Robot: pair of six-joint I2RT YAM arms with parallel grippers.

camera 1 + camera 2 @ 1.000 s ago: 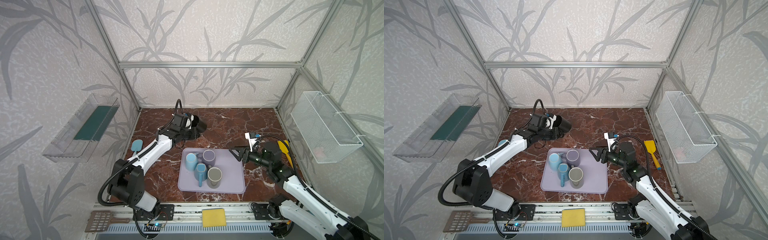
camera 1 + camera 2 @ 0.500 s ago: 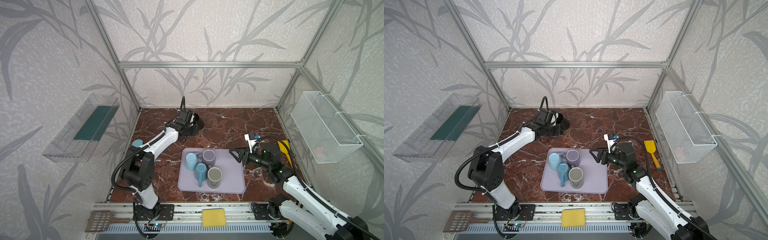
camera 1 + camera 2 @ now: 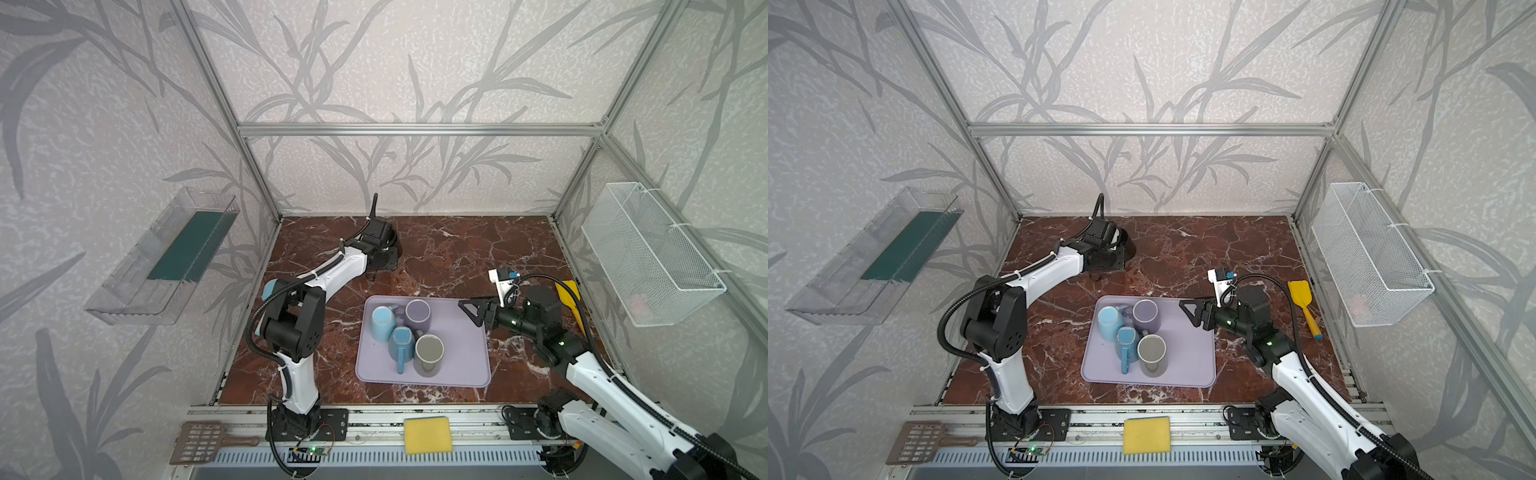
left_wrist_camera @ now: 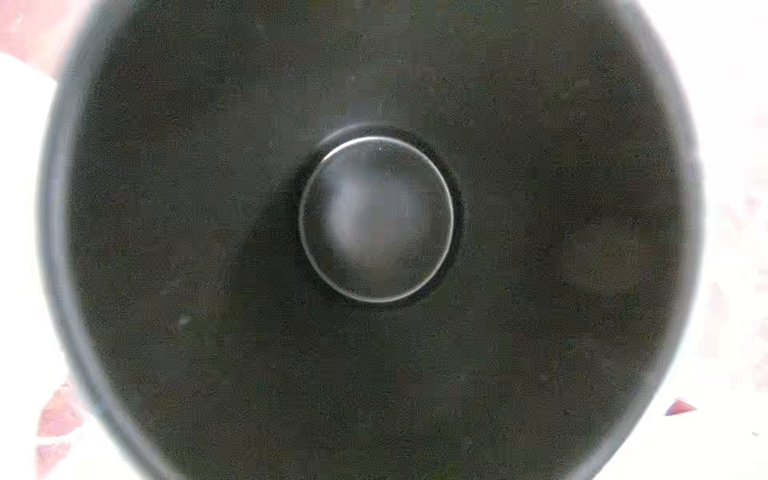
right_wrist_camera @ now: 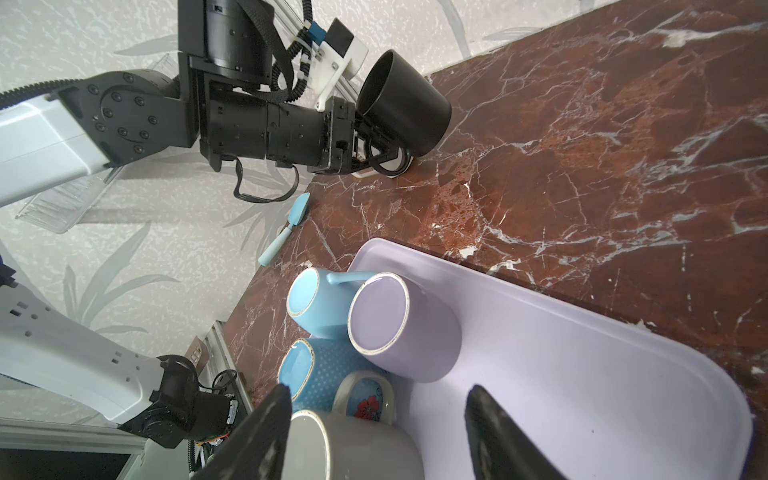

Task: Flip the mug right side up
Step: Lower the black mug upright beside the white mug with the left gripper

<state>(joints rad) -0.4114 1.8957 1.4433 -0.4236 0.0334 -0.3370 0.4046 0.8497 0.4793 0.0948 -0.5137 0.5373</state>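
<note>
The matte black cylindrical mug (image 5: 405,104) hangs tilted low over the red marble worktop (image 5: 623,145), beyond the far left corner of the lavender plastic tray (image 5: 582,374). The left gripper (image 5: 370,139) is clamped on its handle side. The mug's long axis leans, mouth facing back toward that wrist and base toward the worktop, so the left arm should finish the turn. The right gripper (image 5: 378,390) hovers over the tray, wide and empty.
</note>
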